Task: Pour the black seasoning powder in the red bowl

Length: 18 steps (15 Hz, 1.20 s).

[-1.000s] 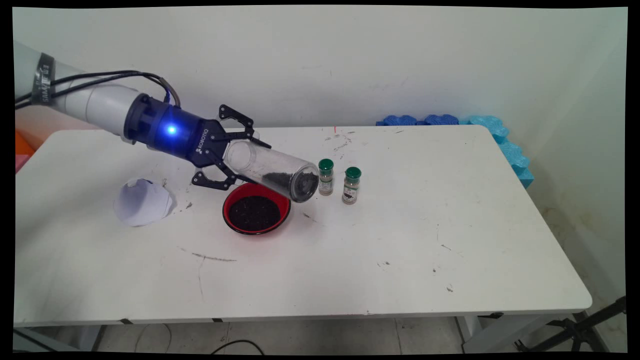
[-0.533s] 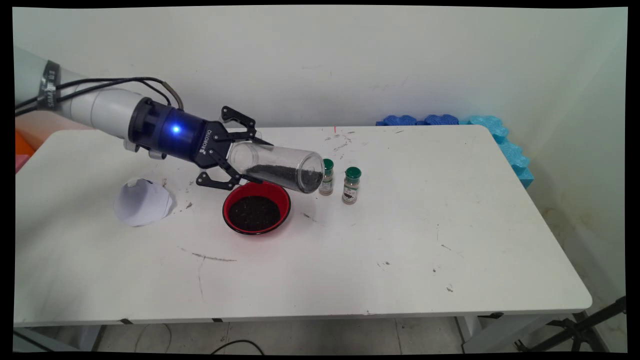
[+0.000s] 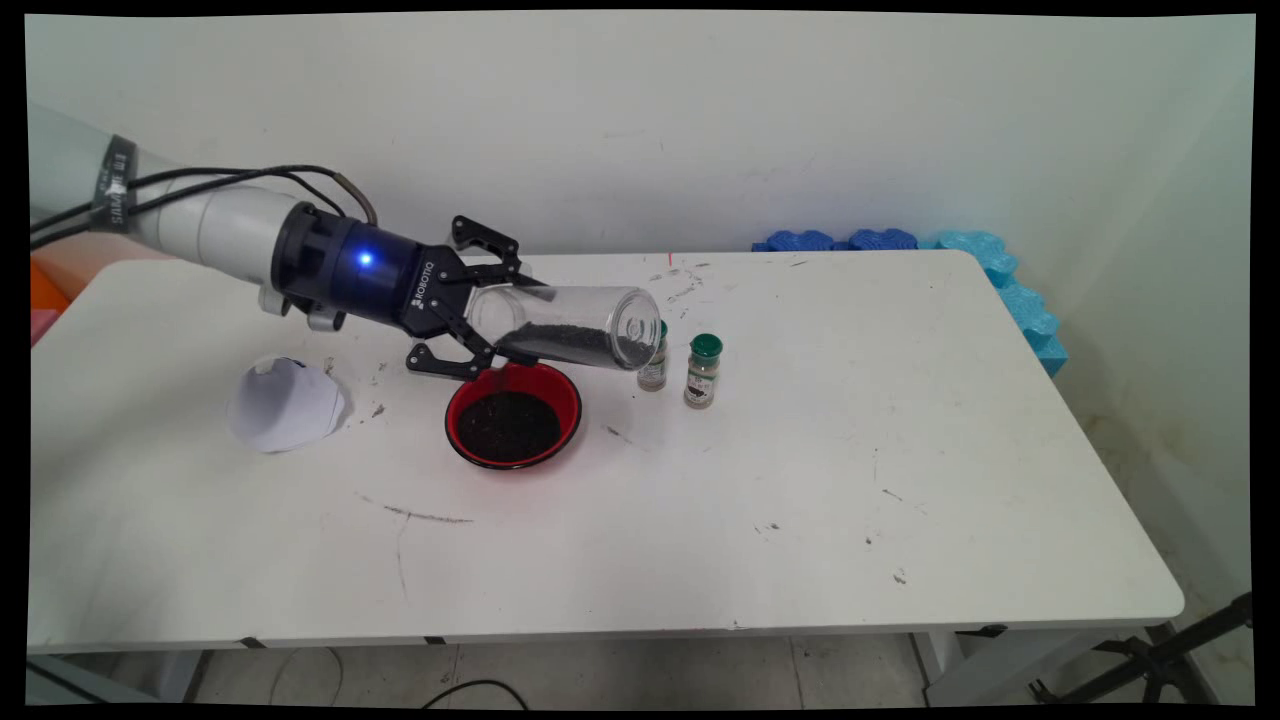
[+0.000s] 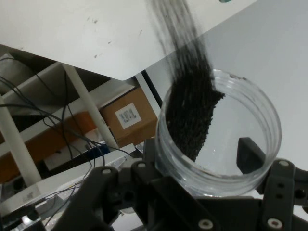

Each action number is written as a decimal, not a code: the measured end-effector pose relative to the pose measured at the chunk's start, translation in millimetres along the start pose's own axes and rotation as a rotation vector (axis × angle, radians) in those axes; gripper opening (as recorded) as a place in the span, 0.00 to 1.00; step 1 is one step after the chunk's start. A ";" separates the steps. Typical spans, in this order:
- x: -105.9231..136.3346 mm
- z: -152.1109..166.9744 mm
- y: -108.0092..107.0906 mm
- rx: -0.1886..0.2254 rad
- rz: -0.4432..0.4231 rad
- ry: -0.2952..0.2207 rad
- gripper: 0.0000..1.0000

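The black gripper (image 3: pixel 487 305) carries the white word ROBOTIQ along its body, just behind the fingers. The labels on the two green-capped jars (image 3: pixel 703 371) and on the cardboard box (image 4: pixel 126 117) cannot be read.

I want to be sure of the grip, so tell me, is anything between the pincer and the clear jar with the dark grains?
Nothing visible. The pincer is clamped directly on the clear jar, which lies nearly level above the red bowl, its far end in front of a green-capped bottle.
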<state>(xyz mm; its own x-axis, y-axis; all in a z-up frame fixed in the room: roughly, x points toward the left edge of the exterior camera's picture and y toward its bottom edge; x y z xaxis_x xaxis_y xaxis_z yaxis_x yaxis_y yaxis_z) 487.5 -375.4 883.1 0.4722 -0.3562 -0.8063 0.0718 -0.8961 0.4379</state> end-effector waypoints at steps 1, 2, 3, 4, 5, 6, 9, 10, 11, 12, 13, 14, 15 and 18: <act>0.5 0.9 -0.1 -0.003 -0.006 -0.002 0.00; 1.2 1.8 -0.3 -0.006 -0.014 -0.004 0.00; 1.8 2.9 -0.4 -0.009 -0.021 -0.006 0.00; 2.3 4.3 -0.4 -0.012 -0.029 -0.008 0.00; 3.1 5.6 -0.6 -0.017 -0.038 -0.011 0.00; 3.7 7.0 -0.5 -0.022 -0.048 -0.014 0.00; 4.7 9.8 0.5 -0.036 -0.070 -0.024 0.00; 5.0 10.7 0.9 -0.041 -0.078 -0.028 0.00; 5.2 11.5 1.3 -0.046 -0.087 -0.034 0.00; 5.3 12.0 1.6 -0.051 -0.094 -0.038 0.00; 5.6 12.3 1.9 -0.055 -0.100 -0.041 0.00; 5.8 12.7 2.3 -0.060 -0.108 -0.045 0.00; 6.0 12.9 2.5 -0.064 -0.114 -0.048 0.00; 6.8 13.9 4.2 -0.082 -0.139 -0.060 0.00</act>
<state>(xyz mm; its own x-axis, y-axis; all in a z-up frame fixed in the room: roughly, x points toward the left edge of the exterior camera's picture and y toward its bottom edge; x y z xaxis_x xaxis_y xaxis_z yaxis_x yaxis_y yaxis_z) 478.8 -385.3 873.9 0.3992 -0.2474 -0.8829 0.2056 -0.9143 0.3491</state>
